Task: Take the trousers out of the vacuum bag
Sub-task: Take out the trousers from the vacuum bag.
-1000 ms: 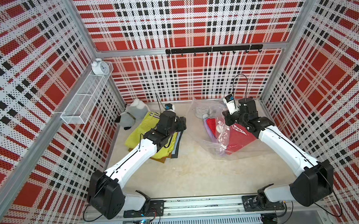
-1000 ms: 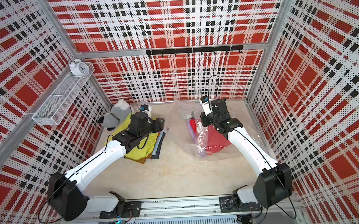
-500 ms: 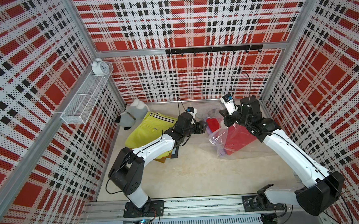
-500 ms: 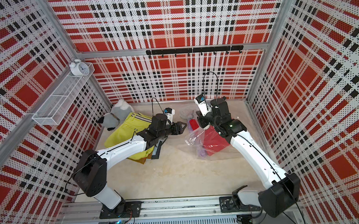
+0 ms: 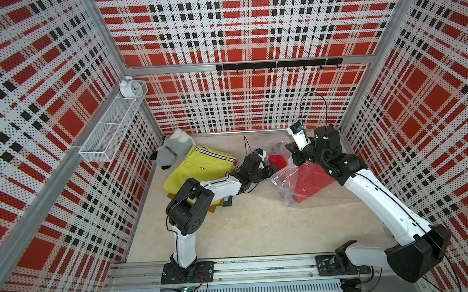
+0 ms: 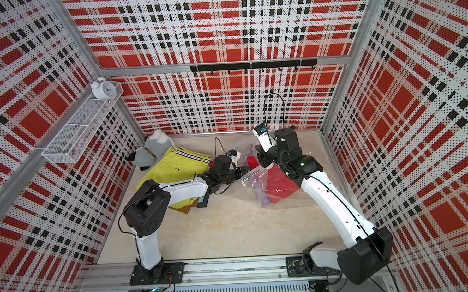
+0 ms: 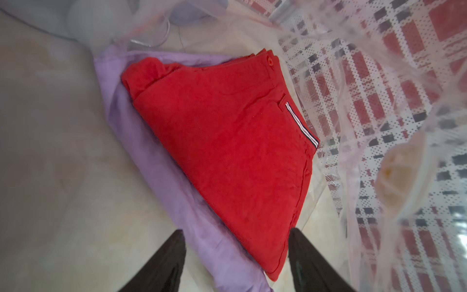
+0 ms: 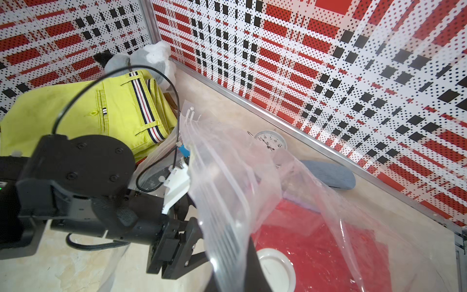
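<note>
The clear vacuum bag (image 5: 285, 177) (image 6: 252, 178) lies at the back right, its mouth facing left. My right gripper (image 8: 235, 268) (image 5: 296, 160) is shut on the bag's (image 8: 227, 164) upper lip and holds it up. Inside lie red trousers (image 7: 227, 139) (image 5: 313, 181) on lilac trousers (image 7: 141, 141) (image 5: 286, 196). My left gripper (image 7: 235, 240) (image 5: 272, 172) (image 6: 244, 170) is open in the mouth, its jaws either side of their near corner, touching neither. The white valve cap (image 8: 275, 265) sits over the red cloth. Yellow-green trousers (image 5: 198, 167) (image 8: 88, 113) top a pile at the left.
A grey-white plush toy (image 5: 170, 152) (image 8: 141, 58) sits in the back left corner behind the pile. A small clock (image 8: 270, 140) and a grey-blue pad (image 8: 328, 174) lie by the back wall behind the bag. A wire shelf (image 5: 112, 127) with an alarm clock (image 5: 128, 87) hangs on the left wall.
My left arm swung right from over the trouser pile to the bag's mouth. My right gripper stayed shut on the bag's lip and drew it a little higher.
</note>
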Tool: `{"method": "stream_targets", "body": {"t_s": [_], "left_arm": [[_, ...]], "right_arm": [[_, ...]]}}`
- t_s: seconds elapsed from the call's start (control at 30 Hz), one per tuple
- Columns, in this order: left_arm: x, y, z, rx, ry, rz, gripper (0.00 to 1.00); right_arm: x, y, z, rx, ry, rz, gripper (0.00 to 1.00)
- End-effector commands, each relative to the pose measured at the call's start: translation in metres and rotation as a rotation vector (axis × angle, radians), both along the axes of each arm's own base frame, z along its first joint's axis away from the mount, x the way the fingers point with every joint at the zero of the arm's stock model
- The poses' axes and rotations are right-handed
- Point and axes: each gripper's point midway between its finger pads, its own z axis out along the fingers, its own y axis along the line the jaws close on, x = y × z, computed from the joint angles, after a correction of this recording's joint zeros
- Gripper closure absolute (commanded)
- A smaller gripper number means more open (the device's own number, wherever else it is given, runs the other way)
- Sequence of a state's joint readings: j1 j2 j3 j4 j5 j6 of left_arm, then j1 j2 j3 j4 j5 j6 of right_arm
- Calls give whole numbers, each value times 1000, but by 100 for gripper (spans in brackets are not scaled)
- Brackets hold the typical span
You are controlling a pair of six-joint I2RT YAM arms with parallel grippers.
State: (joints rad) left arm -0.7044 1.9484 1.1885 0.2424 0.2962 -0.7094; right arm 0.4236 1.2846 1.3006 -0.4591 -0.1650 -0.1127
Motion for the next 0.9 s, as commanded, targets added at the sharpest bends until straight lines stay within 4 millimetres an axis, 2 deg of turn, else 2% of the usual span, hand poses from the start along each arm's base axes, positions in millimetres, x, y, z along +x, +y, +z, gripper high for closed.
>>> {"method": "stream_targets", "body": {"t_s": [0.0,0.43,0.87], "left_arm": [[3,-22,11,-75,-13,-35,34],[9,-45,-16,-59,45,-57,37],[10,-43,-51,148,63,-17,38]], "right_arm": [[-6,3,26,30,-75,23,100],[-6,0,17,13,-67,12,100],[-6,-2,9,1,-64,1,100]]}}
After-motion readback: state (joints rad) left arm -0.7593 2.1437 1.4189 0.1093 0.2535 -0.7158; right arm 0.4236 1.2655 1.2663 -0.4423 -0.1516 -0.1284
